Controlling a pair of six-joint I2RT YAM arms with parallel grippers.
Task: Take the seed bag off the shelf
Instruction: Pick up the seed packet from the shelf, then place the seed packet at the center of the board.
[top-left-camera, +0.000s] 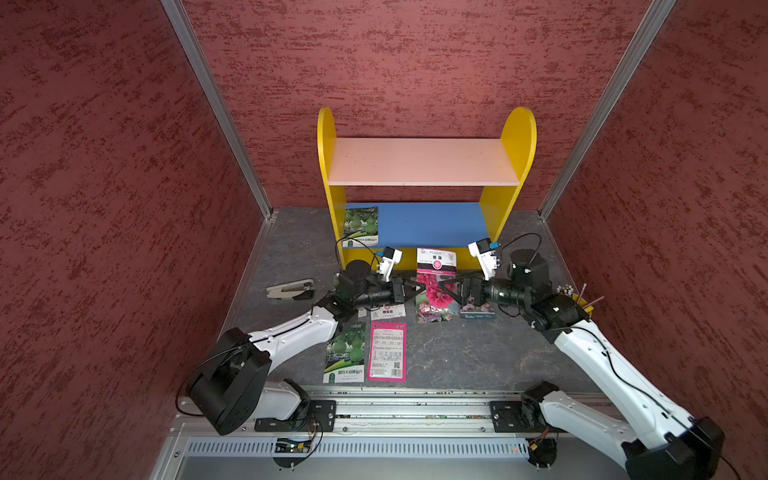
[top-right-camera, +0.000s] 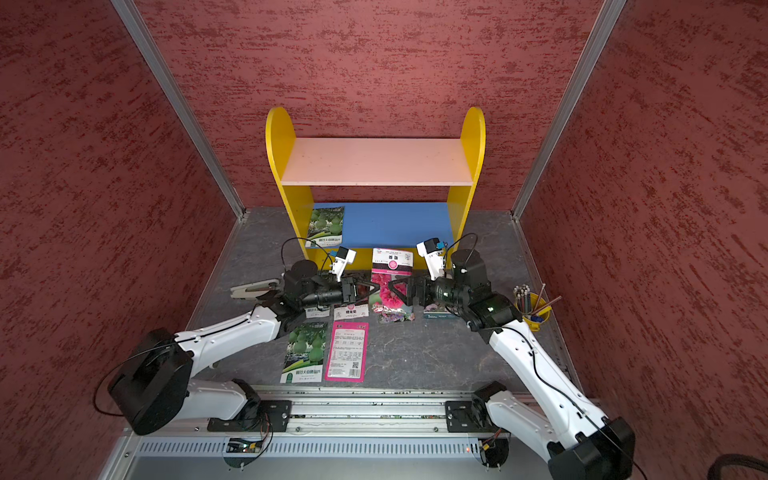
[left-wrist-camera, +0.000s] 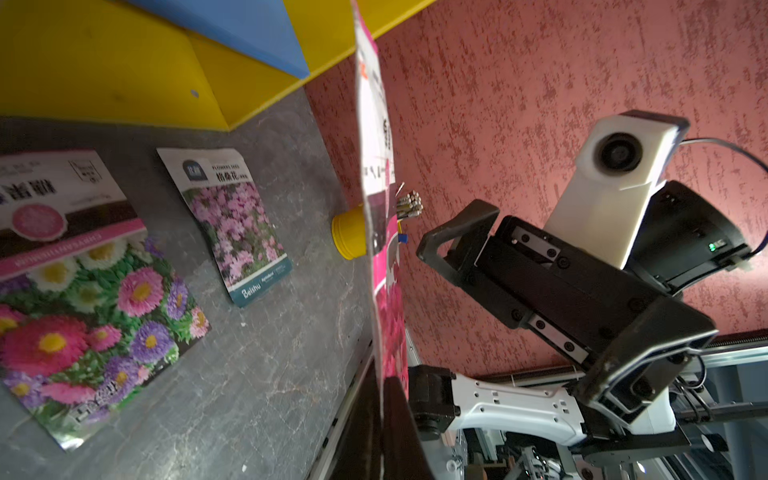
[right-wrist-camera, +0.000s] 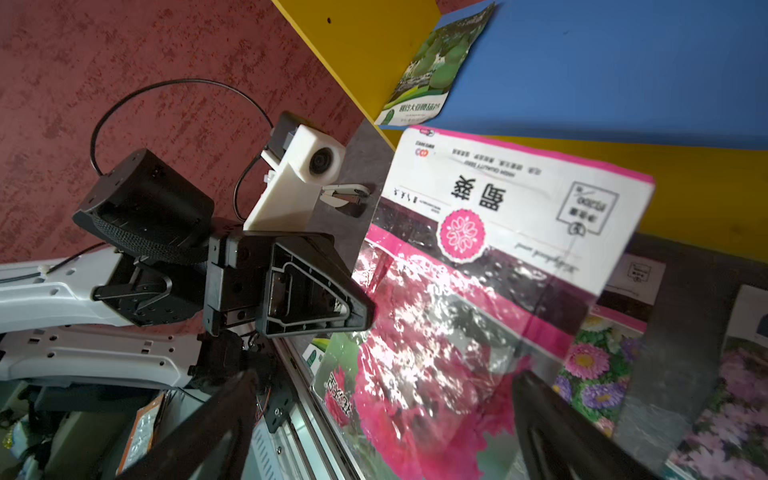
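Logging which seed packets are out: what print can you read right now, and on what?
"蜀葵", upside down: held packet.
"FLOWERS SEED", "格桑花", "Beishu": pink-flower packet.
"CHRYSANTHEMUM", upside down: daisy packet.
Gourd packet on the shelf, fine print elsewhere: too small to read.

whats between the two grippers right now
The pink flower seed bag, pinched at one edge by the shut left gripper; the right gripper stands open on its other side. Both top views show it.
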